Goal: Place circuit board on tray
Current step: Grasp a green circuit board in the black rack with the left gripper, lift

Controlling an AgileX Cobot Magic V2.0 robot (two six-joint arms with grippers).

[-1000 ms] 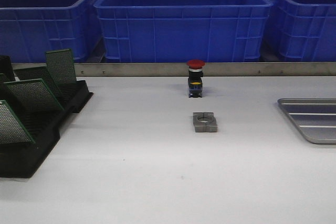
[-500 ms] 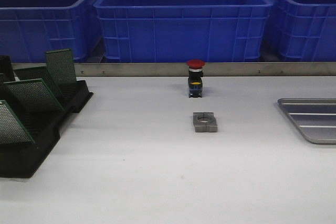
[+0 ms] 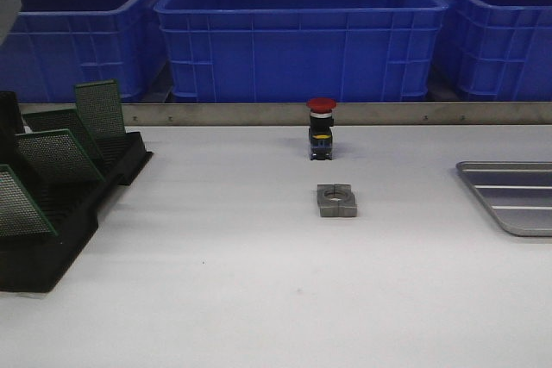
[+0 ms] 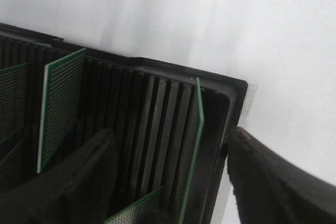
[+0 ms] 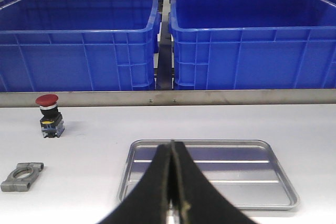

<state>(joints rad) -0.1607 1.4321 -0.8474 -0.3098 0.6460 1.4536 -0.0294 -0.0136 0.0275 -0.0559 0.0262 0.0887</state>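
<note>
We see our left gripper (image 4: 170,182) over the black slotted plastic rack (image 3: 52,213) at the table's left edge. Its black fingers (image 4: 68,182) are spread wide apart, nothing between them touching either pad. One finger sits over the rack's slots, the other (image 4: 273,182) just past the rack's end wall, over the white table (image 3: 259,299).

The green perforated circuit boards (image 3: 47,154) stand tilted in the rack slots; at least four show from the front. In the left wrist view, one thin board (image 4: 191,150) stands edge-on in the last slot by the end wall, roughly between our spread fingers. Another board (image 4: 60,111) stands a few slots further in. None is gripped.

Our right gripper (image 5: 172,192) has its fingers pressed together, holding nothing, hovering on the near side of the shallow silver-grey metal tray (image 5: 273,182). The tray lies flat at the table's right side with nothing on it, well apart from the rack.

Mid-table: a red mushroom-head push button on a black base (image 3: 321,129), and nearer us a small grey metal clamp block with a round hole (image 3: 336,200). Large blue plastic bins (image 3: 297,32) line up behind the metal rail at the table's back edge.

The button base has a yellow label; we can't read it. No other writing or brand visible.
</note>
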